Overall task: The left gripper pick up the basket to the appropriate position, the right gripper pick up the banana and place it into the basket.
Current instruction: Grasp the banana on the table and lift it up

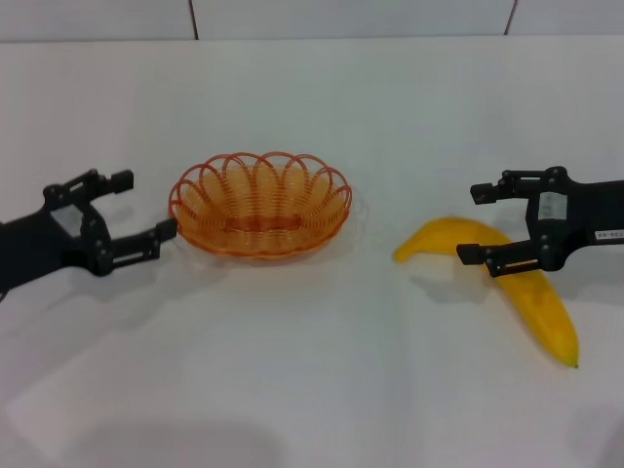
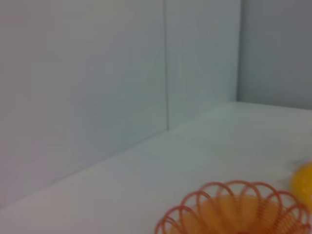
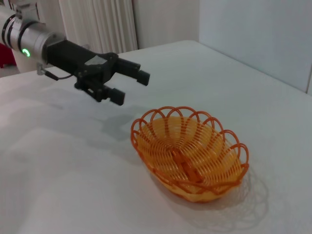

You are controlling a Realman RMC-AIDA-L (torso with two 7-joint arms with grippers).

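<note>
Near the table's left edge, left gripper spread beside basket: pinch rim squarely (right gripper spread over banana).

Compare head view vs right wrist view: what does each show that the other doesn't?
Head view only: the curved yellow banana lying on the white table, and the black two-fingered right gripper, open, above the banana's middle.

Right wrist view only: the left arm's silver wrist section with a green light, and pale curtains behind.

Both: the orange wire basket with a scalloped rim, empty, and the open black left gripper beside it, not touching.
</note>
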